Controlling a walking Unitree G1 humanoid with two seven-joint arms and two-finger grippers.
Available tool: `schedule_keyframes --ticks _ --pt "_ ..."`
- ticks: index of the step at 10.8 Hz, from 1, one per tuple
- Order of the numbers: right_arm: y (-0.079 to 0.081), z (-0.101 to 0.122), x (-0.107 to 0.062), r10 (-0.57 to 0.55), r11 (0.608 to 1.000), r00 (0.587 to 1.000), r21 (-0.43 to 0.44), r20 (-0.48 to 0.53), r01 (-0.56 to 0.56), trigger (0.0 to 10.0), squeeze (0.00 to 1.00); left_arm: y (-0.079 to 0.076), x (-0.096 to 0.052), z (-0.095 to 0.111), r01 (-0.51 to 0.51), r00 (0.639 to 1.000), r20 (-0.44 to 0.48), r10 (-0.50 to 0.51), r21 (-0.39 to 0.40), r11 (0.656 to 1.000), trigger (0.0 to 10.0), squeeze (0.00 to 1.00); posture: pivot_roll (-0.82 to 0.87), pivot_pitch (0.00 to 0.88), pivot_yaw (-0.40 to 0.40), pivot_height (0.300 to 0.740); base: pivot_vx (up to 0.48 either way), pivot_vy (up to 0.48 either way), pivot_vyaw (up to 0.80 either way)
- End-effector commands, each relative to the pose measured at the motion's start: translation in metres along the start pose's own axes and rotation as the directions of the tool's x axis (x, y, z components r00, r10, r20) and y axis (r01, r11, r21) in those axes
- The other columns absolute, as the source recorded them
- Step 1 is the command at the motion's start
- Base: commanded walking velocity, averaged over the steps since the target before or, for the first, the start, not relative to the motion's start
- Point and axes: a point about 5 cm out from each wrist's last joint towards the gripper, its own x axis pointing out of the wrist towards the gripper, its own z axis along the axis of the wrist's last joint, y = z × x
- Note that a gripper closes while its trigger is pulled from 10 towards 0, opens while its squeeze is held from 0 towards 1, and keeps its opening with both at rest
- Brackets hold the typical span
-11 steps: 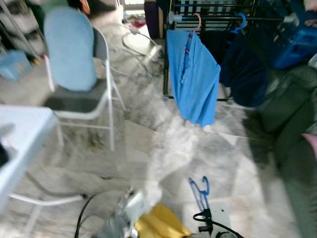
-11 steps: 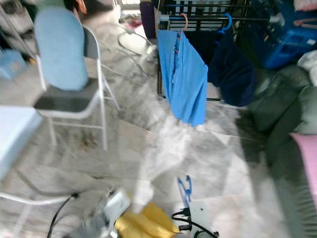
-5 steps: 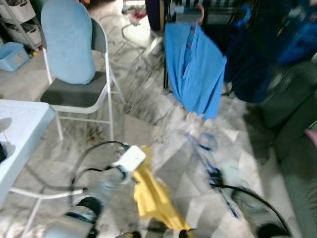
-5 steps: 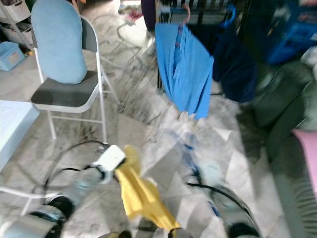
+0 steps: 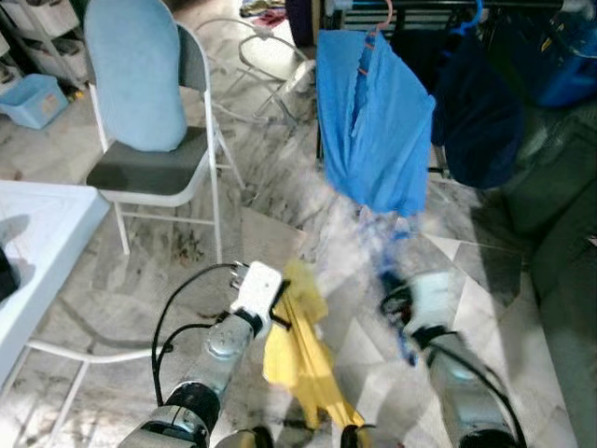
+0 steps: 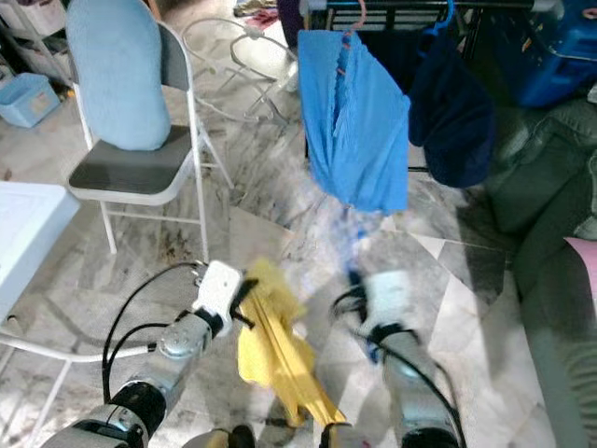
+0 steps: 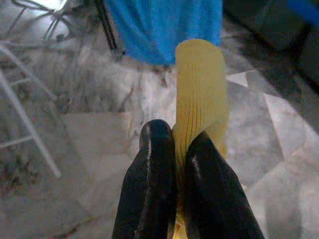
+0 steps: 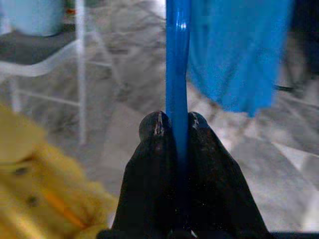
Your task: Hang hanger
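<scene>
Two grippers clamp a yellow garment and blue hanger above marble floor.

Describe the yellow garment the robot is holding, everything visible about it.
The yellow garment is a soft, ribbed, knit-looking piece, bright yellow and crumpled. It hangs in the air above the marble floor, low in front of the robot, trailing down towards the bottom of the head views. The left gripper is shut on a fold of it, and the cloth rises past the black fingers as a rounded ribbed roll. The right wrist view shows a blurred edge with what may be buttons.
</scene>
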Motion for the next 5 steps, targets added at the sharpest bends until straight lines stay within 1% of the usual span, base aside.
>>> schedule_keyframes --ticks 1,2,3,5 --pt "-0.002 -0.004 -0.011 -0.078 0.996 0.997 0.032 -0.005 0.078 10.0 0.0 0.027 0.002 0.035 -0.127 0.976 0.178 0.128 -0.022 0.992 10.0 0.0 -0.14 0.144 0.064 0.74 0.0 0.0 0.0" --pt "-0.004 -0.006 -0.019 -0.113 0.992 0.993 0.048 -0.023 0.114 10.0 0.0 0.027 0.0 0.035 -0.132 0.974 0.183 0.134 -0.028 0.991 10.0 0.0 -0.16 0.144 0.063 0.74 0.0 0.0 0.0" --pt "-0.003 -0.009 -0.024 -0.098 0.995 0.994 0.029 -0.044 0.099 10.0 0.0 0.025 0.0 0.033 -0.126 0.977 0.171 0.13 -0.034 0.991 10.0 0.0 -0.17 0.145 0.062 0.74 0.0 0.0 0.0" --pt "-0.007 -0.007 -0.025 -0.103 0.994 0.994 0.018 -0.046 0.104 10.0 0.0 0.019 0.003 0.033 -0.106 0.981 0.161 0.111 -0.037 0.994 10.0 0.0 -0.18 0.144 0.06 0.74 0.0 0.0 0.0"
